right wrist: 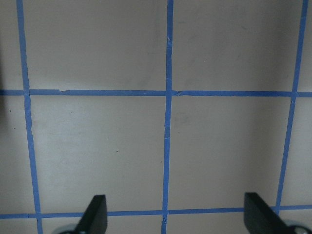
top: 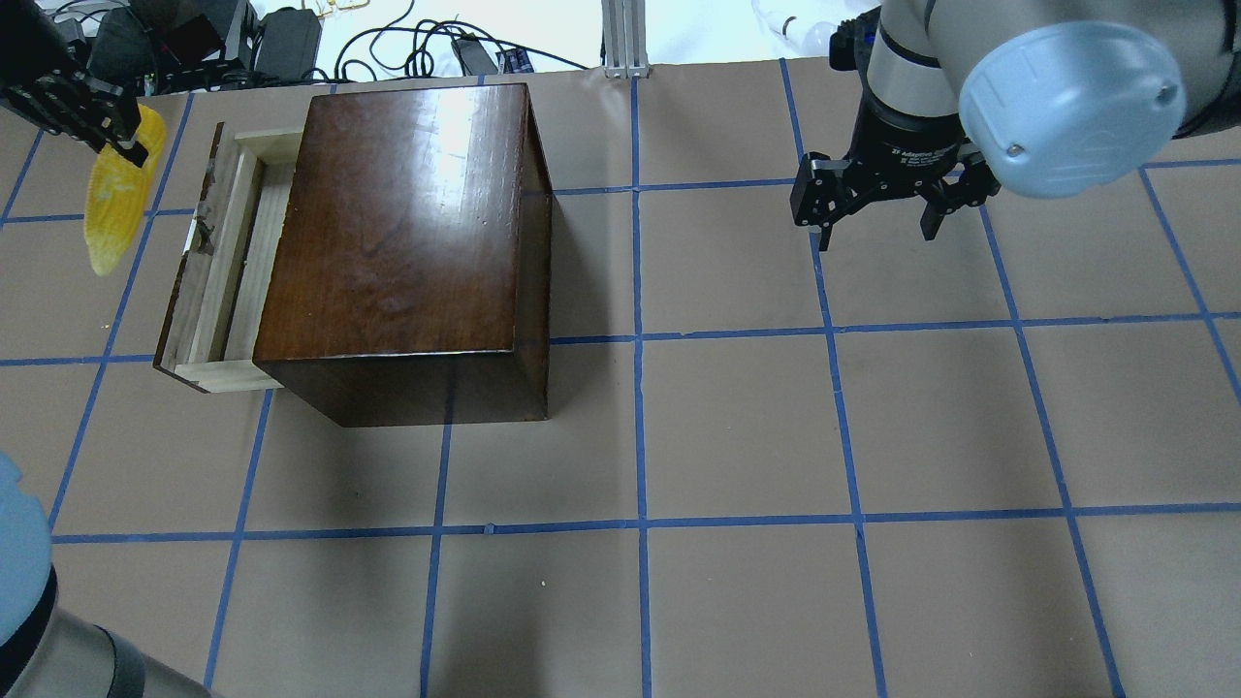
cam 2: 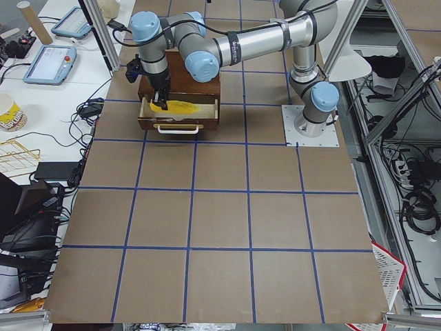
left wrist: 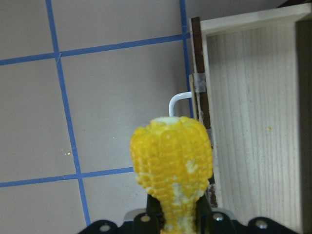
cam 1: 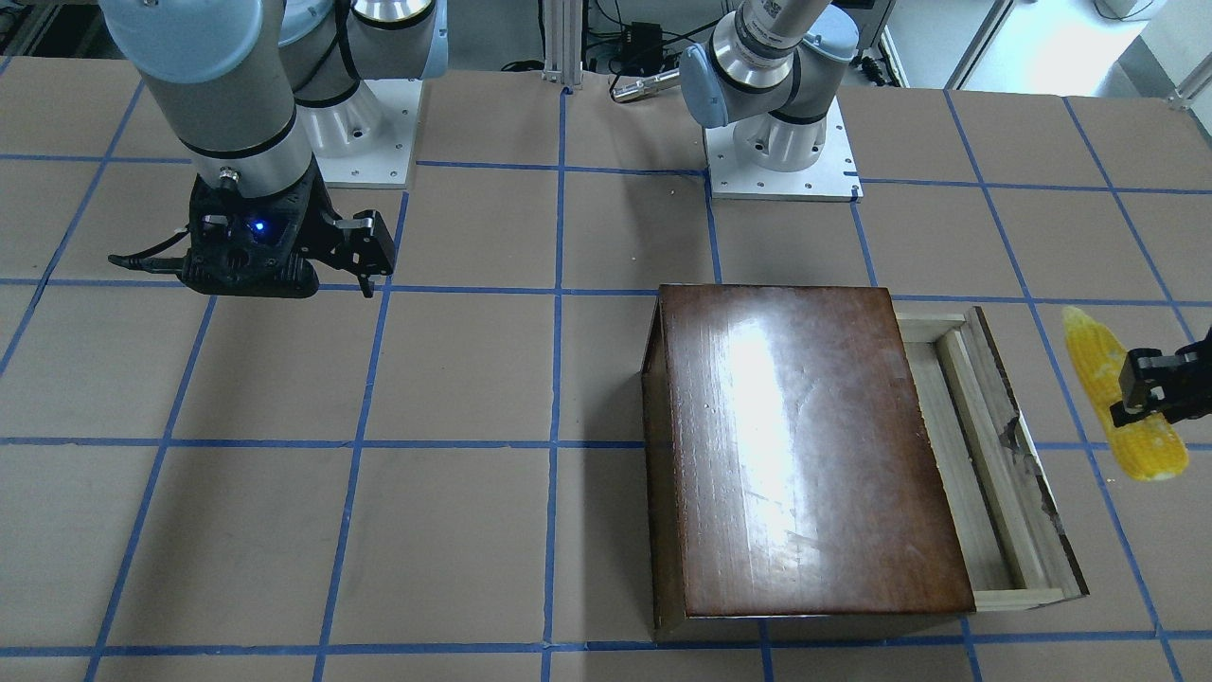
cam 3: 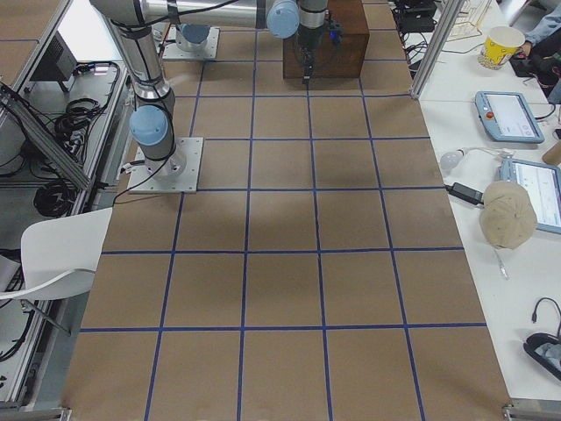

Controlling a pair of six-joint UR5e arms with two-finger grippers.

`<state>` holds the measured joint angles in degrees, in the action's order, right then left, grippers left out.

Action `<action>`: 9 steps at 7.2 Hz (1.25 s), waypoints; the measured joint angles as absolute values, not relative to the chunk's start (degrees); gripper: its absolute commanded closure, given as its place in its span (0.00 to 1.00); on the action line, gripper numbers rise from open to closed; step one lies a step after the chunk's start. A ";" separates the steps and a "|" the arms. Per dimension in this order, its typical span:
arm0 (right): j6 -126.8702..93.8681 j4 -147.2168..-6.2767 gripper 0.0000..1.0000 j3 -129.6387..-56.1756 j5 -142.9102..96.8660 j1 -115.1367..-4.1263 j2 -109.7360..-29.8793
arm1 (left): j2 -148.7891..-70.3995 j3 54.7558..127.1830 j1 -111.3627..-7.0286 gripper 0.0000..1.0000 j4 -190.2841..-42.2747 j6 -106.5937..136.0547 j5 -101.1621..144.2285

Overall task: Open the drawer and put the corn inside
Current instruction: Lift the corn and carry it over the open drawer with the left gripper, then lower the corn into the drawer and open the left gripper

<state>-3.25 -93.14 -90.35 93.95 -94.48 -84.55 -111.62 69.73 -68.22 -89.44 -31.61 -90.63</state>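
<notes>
The drawer (cam 1: 985, 455) is pulled out, so opening's done. Your L gripper (cam 1: 1141, 388) pinches the corn (cam 1: 1094, 365), held in air just outside the drawer front; drop-in remains. R gripper (top: 877, 233) hangs wide, empty.

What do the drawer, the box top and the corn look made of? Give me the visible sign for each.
The drawer: pale unfinished wood, straight grain showing; its front panel is dark-stained and chipped. The box top: wood under glossy brown varnish, with bright glare. The corn: bright yellow, bumpy kernels; likely plastic, though real is possible.
</notes>
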 measured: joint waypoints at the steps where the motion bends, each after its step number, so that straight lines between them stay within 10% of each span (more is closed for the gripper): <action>1: -3.25 -93.11 0.00 -90.35 93.94 -94.48 -84.55 | -112.24 69.99 -69.40 0.90 -89.38 -30.74 -90.53; 6: -3.25 -93.16 0.00 -90.35 93.92 -94.48 -84.55 | -114.74 75.57 -70.83 0.75 -86.83 -28.35 -87.69; 8: -3.25 -93.16 0.00 -90.35 93.95 -94.48 -84.55 | -115.51 77.61 -71.36 0.51 -86.21 -28.35 -87.02; 9: -3.25 -93.16 0.00 -90.35 93.95 -94.48 -84.55 | -115.71 78.67 -71.53 0.21 -85.05 -28.37 -86.22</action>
<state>-3.25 -93.16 -90.35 93.95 -94.48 -84.55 -115.71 78.67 -71.53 -85.05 -28.37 -86.22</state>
